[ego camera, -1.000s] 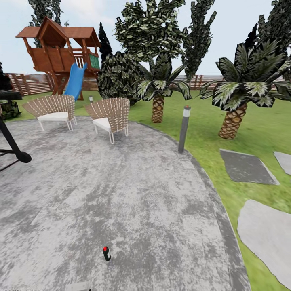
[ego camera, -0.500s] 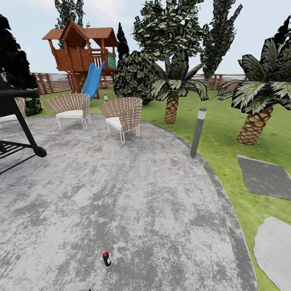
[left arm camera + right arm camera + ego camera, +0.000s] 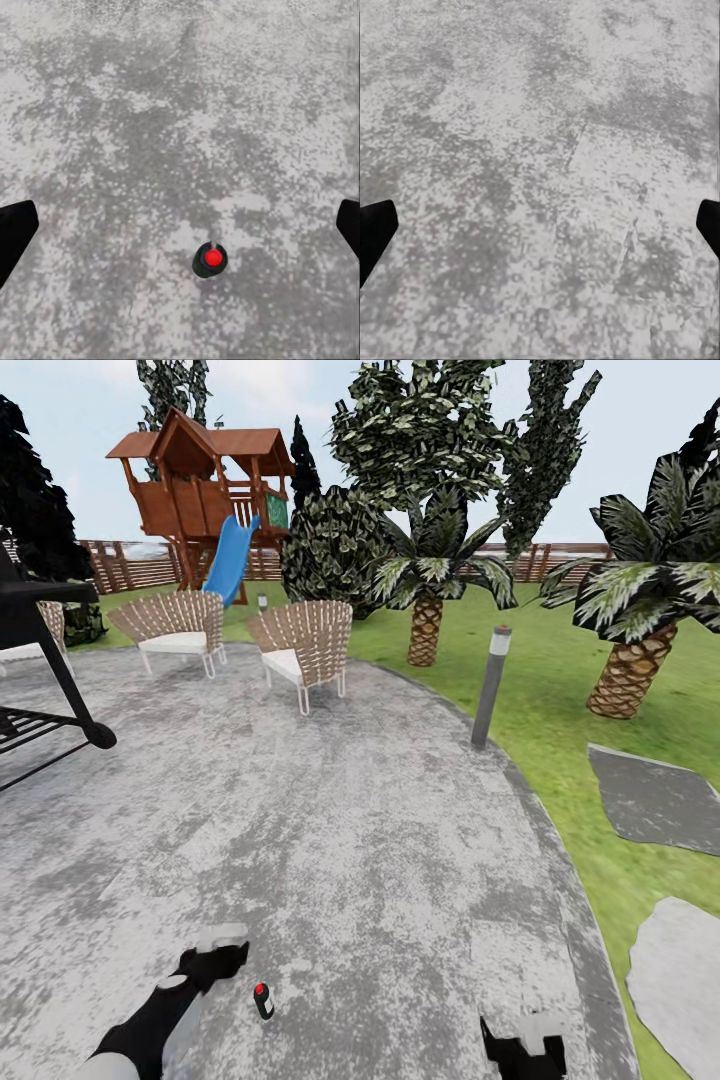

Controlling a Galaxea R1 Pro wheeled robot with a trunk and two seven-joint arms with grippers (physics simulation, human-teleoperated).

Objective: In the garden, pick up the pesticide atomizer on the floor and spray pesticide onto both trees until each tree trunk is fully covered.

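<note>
The left gripper (image 3: 222, 950) hangs over the atomizer (image 3: 263, 1000) on the paved floor (image 3: 380, 840), jaws spread to straddle it. The right gripper (image 3: 525, 1045) (also spread) waits apart.

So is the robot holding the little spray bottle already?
No, the atomizer stands alone on the grey paving, beside the open left gripper.

Floor: round patio of mottled grey-and-white speckled stone (image 3: 380, 840), curved edge bordered by green lawn (image 3: 560, 690).

On the patio:
- one small black pesticide atomizer with a red cap (image 3: 263, 1000), upright, alone on bare stone near the front; seen from above in the left wrist view (image 3: 211, 259);
- three woven brown wicker chairs with white seat cushions (image 3: 300, 645), at the far side, one partly hidden behind the black frame;
- black metal frame with a round foot (image 3: 60, 710), at the left edge.

On the lawn:
- grey post lamp (image 3: 489, 685), just beside the patio edge;
- flat grey stepping stones (image 3: 655, 800).
</note>
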